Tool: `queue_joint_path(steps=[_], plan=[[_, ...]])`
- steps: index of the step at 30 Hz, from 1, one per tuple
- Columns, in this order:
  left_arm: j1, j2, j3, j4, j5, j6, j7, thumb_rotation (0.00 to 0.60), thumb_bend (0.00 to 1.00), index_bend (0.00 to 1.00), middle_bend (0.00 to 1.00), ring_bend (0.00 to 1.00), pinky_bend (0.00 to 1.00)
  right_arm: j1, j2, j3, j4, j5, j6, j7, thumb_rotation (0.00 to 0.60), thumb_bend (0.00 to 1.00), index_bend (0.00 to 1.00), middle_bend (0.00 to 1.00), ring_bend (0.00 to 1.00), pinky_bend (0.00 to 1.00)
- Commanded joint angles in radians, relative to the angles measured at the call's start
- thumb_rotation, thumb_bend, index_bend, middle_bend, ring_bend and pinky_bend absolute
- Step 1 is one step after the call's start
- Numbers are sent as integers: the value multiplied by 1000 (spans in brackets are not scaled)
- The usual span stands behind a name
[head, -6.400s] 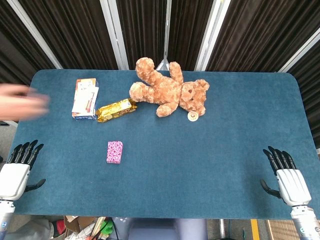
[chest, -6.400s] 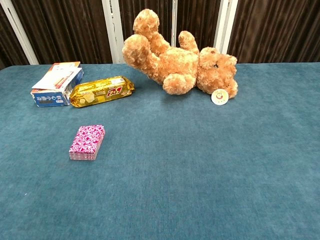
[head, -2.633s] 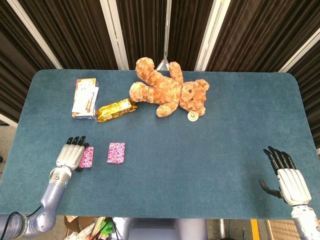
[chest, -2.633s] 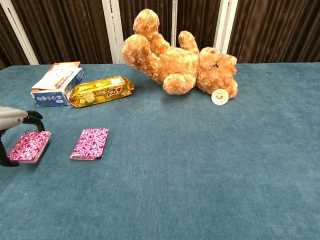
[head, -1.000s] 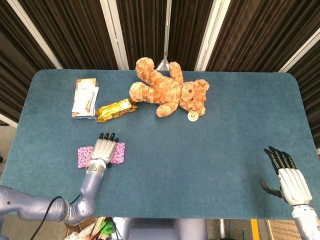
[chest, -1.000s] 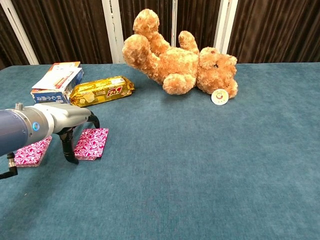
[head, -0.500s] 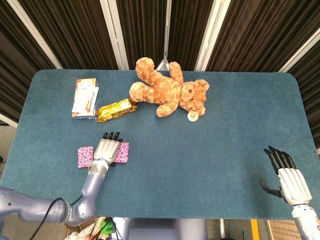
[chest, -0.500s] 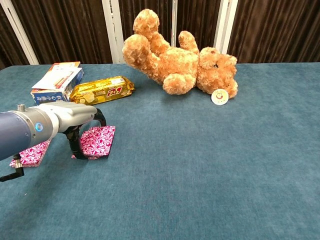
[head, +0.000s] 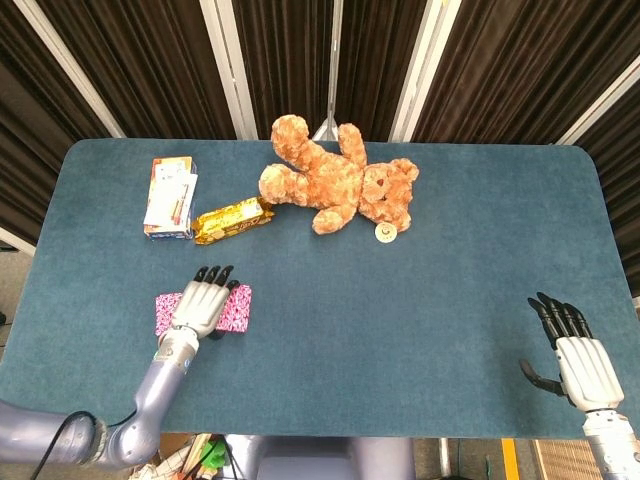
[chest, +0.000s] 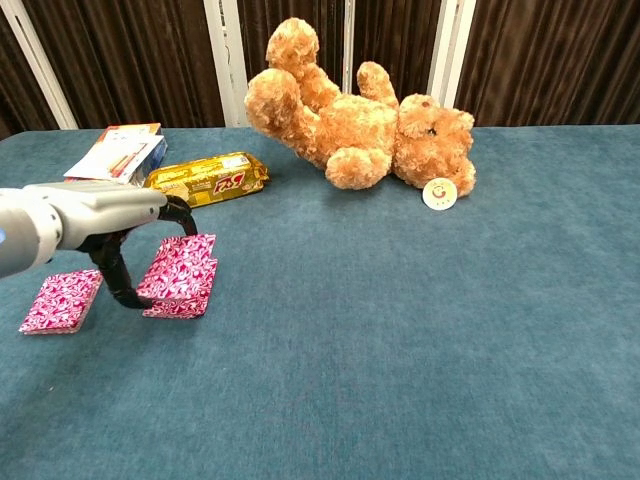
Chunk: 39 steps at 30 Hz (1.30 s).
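Far left, a pink patterned packet (chest: 62, 300) lies flat on the blue table (head: 420, 300). Just right of it, the left hand (head: 200, 303) holds a second pink packet (chest: 183, 268) between thumb and fingers, tilted above a third one (chest: 180, 305) lying flat. Behind: a white box (head: 170, 196), a gold snack bar (head: 232, 220), then a teddy bear (head: 335, 180) on its back. Far right, the right hand (head: 580, 365) hovers above the table edge, fingers spread, holding nothing.
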Motion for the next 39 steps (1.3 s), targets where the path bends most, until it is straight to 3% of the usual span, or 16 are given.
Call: queue_joint_path(steps=[1,5,11,17,20,28,31,35,39], plan=[[14,9,41,-36,40,-6,0,600,475,550,0,0,0,0,2,1,-2,1,0,-1,600,363,0,0,0,49],[13,-17,63,-41,68,-16,9,600,474,546,0,0,0,-1,0,0,-2,0,1,-4,600,363,0,0,0,49],[-12,-99,51,11,81,-23,41,600,465,501,0,0,0,-1,-1,2,2,3,1,-2,600,362,0,0,0,49],[-38,-165,32,48,47,-21,84,600,307,246,0,0,0,0,0,3,4,4,0,4,600,362,0,0,0,49],[-46,-186,23,57,32,-17,96,600,278,140,0,0,0,0,0,3,5,2,0,5,600,362,0,0,0,49],[-60,-207,15,60,-26,-6,135,600,211,5,0,0,0,-1,0,3,4,1,2,4,600,362,0,0,0,49],[-63,-193,15,41,-39,6,148,600,210,0,0,0,0,-1,0,3,6,1,3,6,600,362,0,0,0,49],[-42,-146,18,-14,25,36,109,600,210,0,0,0,0,-1,0,3,8,1,4,8,600,363,0,0,0,49],[35,-41,69,-106,221,121,-1,600,210,0,0,0,0,-2,0,3,10,1,6,8,600,363,0,0,0,49]])
